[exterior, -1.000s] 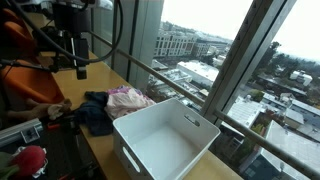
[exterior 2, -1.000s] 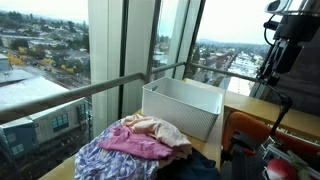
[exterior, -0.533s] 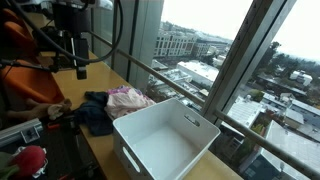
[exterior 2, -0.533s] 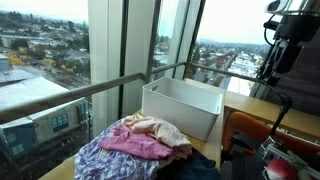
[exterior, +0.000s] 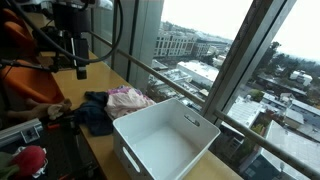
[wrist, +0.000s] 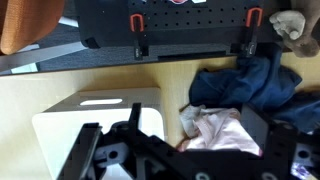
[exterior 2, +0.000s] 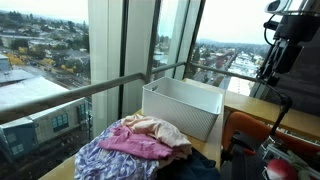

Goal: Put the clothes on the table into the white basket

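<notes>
A pile of clothes lies on the wooden table: a pink garment (exterior: pixel 128 99) and a dark blue one (exterior: pixel 96 113), shown with a purple patterned piece in front in an exterior view (exterior 2: pixel 132 146). The empty white basket (exterior: pixel 197 129) stands beside the pile, by the window; it also shows in an exterior view (exterior 2: pixel 182 107). My gripper (exterior: pixel 80 66) hangs high above the table, apart from the clothes and empty; it also shows in an exterior view (exterior 2: pixel 267 72). In the wrist view the open fingers (wrist: pixel 185 152) frame the pink garment (wrist: pixel 226 131), the blue one (wrist: pixel 246 80) and the basket (wrist: pixel 60 127).
A glass window with a metal rail (exterior: pixel 170 78) borders the table's far side. An orange object (exterior: pixel 20 45) and cables sit behind the arm. A red item (exterior: pixel 30 158) lies near the table's front. A black pegboard (wrist: pixel 190 20) with red clamps runs along one edge.
</notes>
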